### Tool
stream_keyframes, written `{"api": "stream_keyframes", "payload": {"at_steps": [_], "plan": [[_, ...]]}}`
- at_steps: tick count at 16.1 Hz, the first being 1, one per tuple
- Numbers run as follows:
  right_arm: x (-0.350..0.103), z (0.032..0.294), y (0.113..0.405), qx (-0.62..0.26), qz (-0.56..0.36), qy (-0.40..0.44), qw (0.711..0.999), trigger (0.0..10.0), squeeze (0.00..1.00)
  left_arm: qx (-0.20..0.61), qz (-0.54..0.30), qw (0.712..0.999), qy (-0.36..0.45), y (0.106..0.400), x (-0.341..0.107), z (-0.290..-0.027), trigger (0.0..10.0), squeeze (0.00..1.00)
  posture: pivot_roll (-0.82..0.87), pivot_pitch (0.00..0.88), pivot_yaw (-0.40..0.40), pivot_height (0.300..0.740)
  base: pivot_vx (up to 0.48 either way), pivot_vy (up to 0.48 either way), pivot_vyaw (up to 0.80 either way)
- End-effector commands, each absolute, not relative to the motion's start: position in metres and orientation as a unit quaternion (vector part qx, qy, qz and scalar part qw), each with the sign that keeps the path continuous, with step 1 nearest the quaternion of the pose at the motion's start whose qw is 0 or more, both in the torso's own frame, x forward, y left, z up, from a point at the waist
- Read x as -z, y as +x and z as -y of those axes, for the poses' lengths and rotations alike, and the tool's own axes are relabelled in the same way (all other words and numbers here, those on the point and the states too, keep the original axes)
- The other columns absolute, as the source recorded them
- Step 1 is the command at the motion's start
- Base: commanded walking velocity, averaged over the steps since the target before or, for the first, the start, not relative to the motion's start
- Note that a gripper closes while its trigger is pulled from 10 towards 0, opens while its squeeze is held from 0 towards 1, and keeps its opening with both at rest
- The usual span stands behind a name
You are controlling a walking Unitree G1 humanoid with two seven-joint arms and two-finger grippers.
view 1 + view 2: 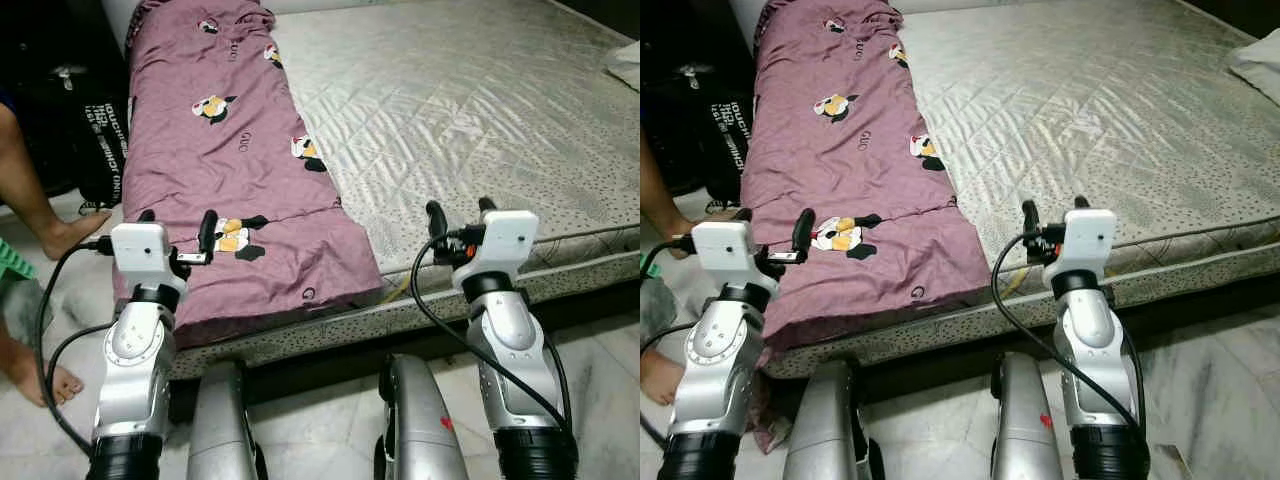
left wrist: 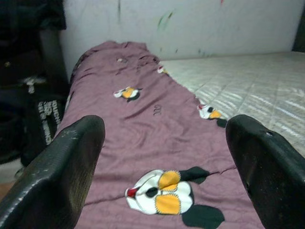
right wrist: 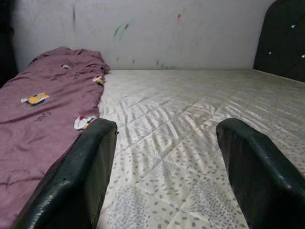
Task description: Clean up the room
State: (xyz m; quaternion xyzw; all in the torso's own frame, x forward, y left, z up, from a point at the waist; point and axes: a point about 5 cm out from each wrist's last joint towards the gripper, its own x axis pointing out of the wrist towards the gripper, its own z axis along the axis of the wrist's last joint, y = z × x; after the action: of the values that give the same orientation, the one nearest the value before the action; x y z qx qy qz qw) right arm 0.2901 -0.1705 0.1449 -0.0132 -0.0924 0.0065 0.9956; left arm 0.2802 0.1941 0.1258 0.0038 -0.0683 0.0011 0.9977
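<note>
Facing: the near edge of a bed, both arms raised level in front of the body.
blanket: purple, cartoon print, lying as a long folded strip along the robot's-left side of the mattress; near end drapes slightly over the bed edge, far end bunches at the wall.
left gripper: hovers right above the blanket's near end, fingers spread wide, nothing between them; wrist view looks straight down the strip, so it seems lined up on the cloth.
right gripper: over bare mattress near the edge, well apart from the blanket; fingers also wide apart and holding nothing.
why this pose: judgement only, symmetric open hands at bed height read as a ready stance for a two-hand grab or a release just made.
stage: ambiguous. Fits a strip about to be folded or lifted, equally a strip just laid down tidy.
pillow: pale corner at the far right of the mattress.
bag: dark, on the floor beside the bed, left.
person: bare feet on the floor at left, close to the left arm; collision risk if that arm swings outward.
floor: pale marble tiles.
</note>
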Motion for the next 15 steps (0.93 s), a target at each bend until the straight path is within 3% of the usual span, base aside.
{"api": "stream_keyframes", "payload": {"at_steps": [1,15], "plan": [[-0.139,0.169,0.291,-0.004,0.078,-0.015,0.997,10.0,0.0,-0.013,0.058,0.998,-0.004,0.277,-0.124,-0.197,10.0,0.0,-0.05,0.0,0.045,0.534,0.0,0.0,0.0],[-0.151,0.177,0.295,-0.008,0.105,0.0,0.994,10.0,0.0,0.006,0.036,0.999,-0.009,0.282,-0.118,-0.188,10.0,0.0,-0.08,0.0,0.069,0.679,0.0,0.0,0.0]]}}
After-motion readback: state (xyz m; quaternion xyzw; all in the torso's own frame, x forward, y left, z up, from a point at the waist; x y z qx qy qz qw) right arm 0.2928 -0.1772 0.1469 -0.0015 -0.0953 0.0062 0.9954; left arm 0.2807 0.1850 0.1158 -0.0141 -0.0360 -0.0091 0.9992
